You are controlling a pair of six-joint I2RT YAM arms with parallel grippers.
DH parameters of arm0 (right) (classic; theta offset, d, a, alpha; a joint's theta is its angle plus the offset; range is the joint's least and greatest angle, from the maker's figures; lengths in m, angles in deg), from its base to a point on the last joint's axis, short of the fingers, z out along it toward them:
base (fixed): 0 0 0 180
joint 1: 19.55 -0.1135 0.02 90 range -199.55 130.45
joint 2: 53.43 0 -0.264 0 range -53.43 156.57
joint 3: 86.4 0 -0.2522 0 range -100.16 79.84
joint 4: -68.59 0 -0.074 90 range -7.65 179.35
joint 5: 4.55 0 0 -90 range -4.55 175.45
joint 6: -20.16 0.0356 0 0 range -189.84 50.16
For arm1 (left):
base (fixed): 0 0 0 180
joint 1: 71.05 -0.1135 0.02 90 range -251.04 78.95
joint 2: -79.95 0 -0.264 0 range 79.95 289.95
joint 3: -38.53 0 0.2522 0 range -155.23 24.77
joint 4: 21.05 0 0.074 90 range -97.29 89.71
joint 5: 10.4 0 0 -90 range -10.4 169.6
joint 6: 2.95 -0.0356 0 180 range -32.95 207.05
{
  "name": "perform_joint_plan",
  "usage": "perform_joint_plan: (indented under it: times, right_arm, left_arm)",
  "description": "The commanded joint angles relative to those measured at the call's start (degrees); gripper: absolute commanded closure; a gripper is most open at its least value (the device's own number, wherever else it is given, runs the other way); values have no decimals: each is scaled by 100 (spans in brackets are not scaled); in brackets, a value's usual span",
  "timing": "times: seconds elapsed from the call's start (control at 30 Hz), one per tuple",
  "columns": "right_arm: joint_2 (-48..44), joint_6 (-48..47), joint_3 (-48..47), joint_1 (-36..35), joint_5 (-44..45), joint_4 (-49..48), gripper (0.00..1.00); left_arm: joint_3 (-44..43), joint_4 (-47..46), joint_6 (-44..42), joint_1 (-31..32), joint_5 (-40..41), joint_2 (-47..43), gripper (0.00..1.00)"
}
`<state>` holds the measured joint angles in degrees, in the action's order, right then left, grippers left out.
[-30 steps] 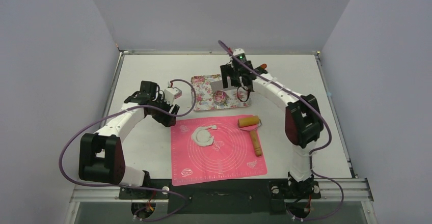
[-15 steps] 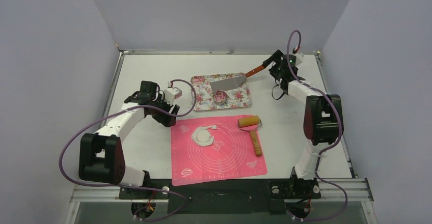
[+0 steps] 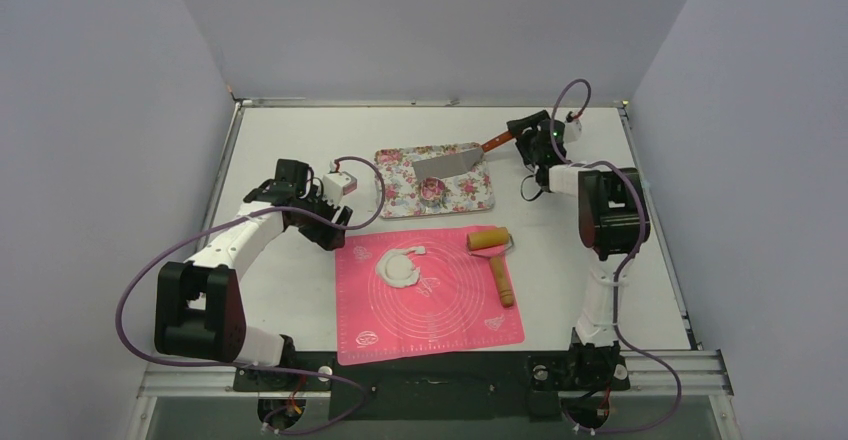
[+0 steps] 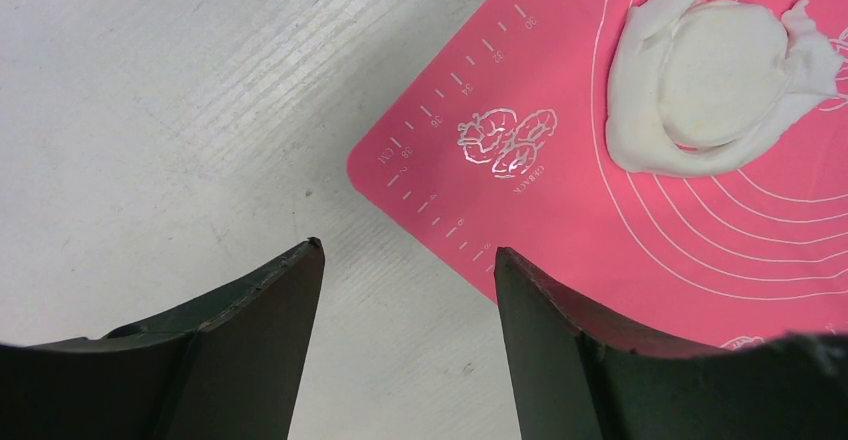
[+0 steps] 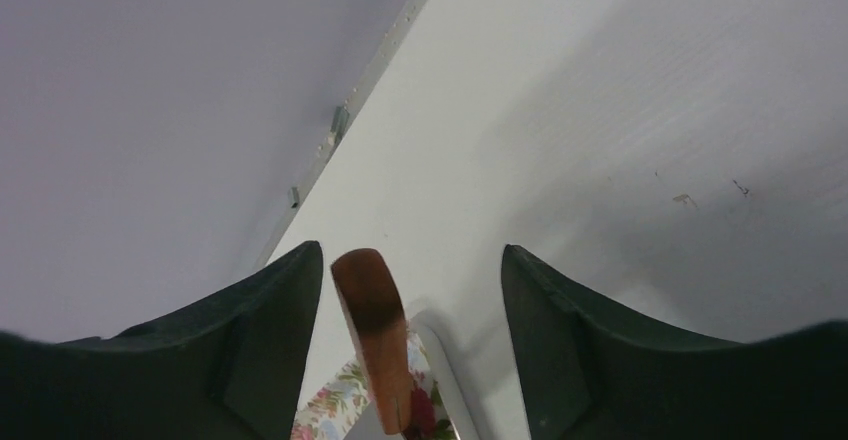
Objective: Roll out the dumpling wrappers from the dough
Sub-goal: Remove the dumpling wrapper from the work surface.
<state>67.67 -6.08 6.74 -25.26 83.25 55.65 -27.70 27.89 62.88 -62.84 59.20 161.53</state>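
A round dumpling wrapper (image 4: 715, 72) lies cut inside a ragged ring of white dough (image 4: 640, 135) on the pink mat (image 4: 600, 220), at the mat's far left in the top view (image 3: 400, 265). My left gripper (image 4: 408, 255) hovers open over the mat's far-left corner, nothing between its fingers. My right gripper (image 5: 410, 250) is at the back right of the table (image 3: 524, 132). Its jaws stand apart around the brown handle (image 5: 378, 330) of a metal spatula (image 3: 450, 165). The handle sits close to the left finger, with a wide gap to the right one.
The spatula's blade rests on a floral tray (image 3: 402, 192) behind the mat, beside a metal ring cutter (image 3: 432, 192). A wooden roller (image 3: 494, 258) lies on the mat's right side. The enclosure's back wall is close behind the right gripper.
The right arm swung from over the tray out to the back right, then came back in around the spatula's handle end. Left arm, dough and roller have not moved.
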Motion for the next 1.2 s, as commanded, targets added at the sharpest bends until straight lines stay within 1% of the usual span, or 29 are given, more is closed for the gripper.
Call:
perform_joint_plan:
  times: [0.0, 0.07, 0.17, 0.23, 0.27, 0.3, 0.33, 0.37, 0.5, 0.53, 0.57, 0.6, 0.63, 0.7, 0.8, 0.9, 0.93, 1.03, 1.17]
  right_arm:
    - [62, 282, -259, -77, -104, -638, 50]
    - [97, 273, -273, -88, -166, -670, 62]
    - [153, 214, -337, -105, -230, -660, 68]
    - [145, 156, -351, -101, -224, -653, 75]
    - [139, 123, -327, -102, -209, -657, 84]
    - [106, 99, -314, -104, -173, -672, 88]
    - [85, 19, -304, -100, -166, -697, 95]
    - [31, -37, -298, -103, -154, -697, 99]
    - [-334, -434, -241, -117, -126, -646, 100]
    - [-568, -666, -183, -132, -89, -618, 100]
    - [-705, -805, -145, -149, 37, -578, 100]
    - [-1008, -1143, -67, -200, 120, -478, 100]
    - [-1158, -1317, -26, -227, 368, -398, 100]
    - [-1617, -1966, 90, -335, 634, -305, 100]
    - [-2374, -2447, 289, -421, 870, -218, 100]
    - [-2898, -3124, 470, -630, 1325, -9, 100]
    - [-3068, -3226, 484, -671, 1467, 39, 100]
    - [-3091, -3294, 402, -675, 1428, 346, 100]
    - [-3305, -3252, 674, -703, 1286, 290, 100]
  left_arm:
    - [-269, -1, 4, 12, -181, -52, 39]
    - [-272, -8, 0, 14, -180, -49, 38]
    - [-272, -19, 4, 12, -195, -29, 39]
    - [-261, -11, -7, 14, -200, -28, 39]
    - [-258, -7, -12, 8, -203, -37, 39]
    - [-245, 8, -21, 11, -202, -46, 39]
    - [-232, 11, -24, 13, -201, -59, 39]
    - [-219, 19, -33, 14, -201, -66, 39]
    - [-225, 31, -42, 5, -186, -102, 38]
    - [-231, 37, -43, 1, -185, -106, 39]
    - [-243, 39, -40, 4, -177, -111, 38]
    - [-245, 41, -38, 5, -176, -115, 38]
    - [-246, 41, -36, 5, -170, -120, 38]
    - [-252, 42, -36, -2, -166, -136, 38]
    - [-252, 69, -40, 3, -162, -162, 38]
    - [-210, 77, -65, 11, -166, -199, 38]
    - [-182, 66, -83, 8, -157, -202, 38]
    - [-152, 65, -88, 21, -153, -207, 38]
    - [-154, 142, -126, 21, -162, -272, 38]
